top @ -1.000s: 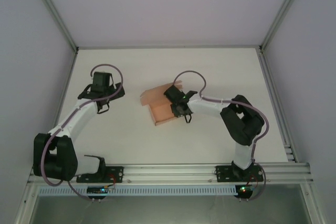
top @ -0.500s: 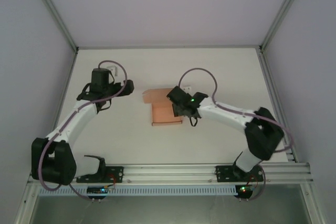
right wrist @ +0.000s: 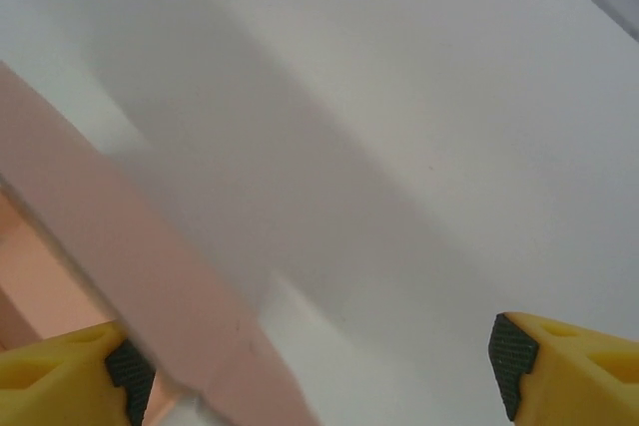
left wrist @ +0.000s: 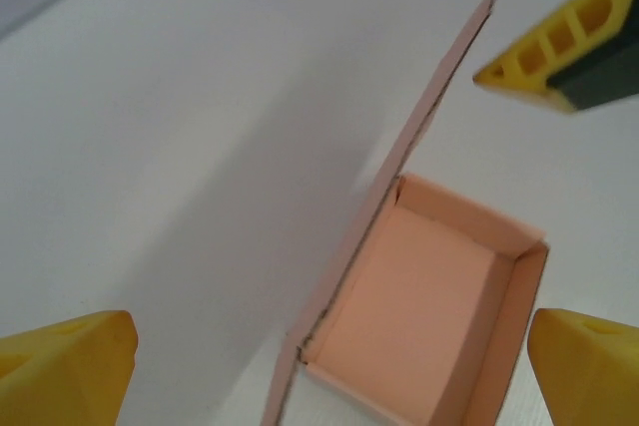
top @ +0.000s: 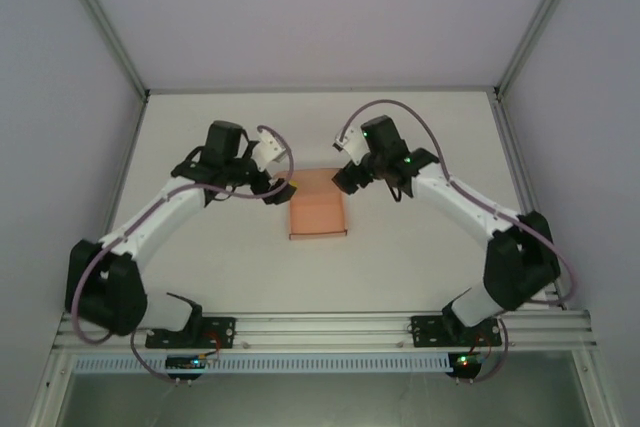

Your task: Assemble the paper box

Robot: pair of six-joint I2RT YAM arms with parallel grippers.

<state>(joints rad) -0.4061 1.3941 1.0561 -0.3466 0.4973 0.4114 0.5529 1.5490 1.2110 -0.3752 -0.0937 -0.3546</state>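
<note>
Top external view puts the paper box [top: 318, 217] on the table [top: 420, 257], about midway between the two arms, with the left gripper [top: 278, 188] just beside its far-left corner and the right gripper [top: 345, 177] just beside its far-right corner. Both stand with their jaws wide apart and have hold of nothing. From the left wrist camera the box is an open tray with its walls folded up and a tall lid flap [left wrist: 429, 117] standing nearly upright along one side; whether the corner tabs are locked in I cannot tell. I judge it very light and thin. The card is likely to crease under a hard pinch, slide on the smooth tabletop when pushed, and spring back at the folds. The best hold seems to be the flap's free edge, pinched gently. The other gripper can steady a wall near a corner, where the fold makes the card stiffest.
</note>
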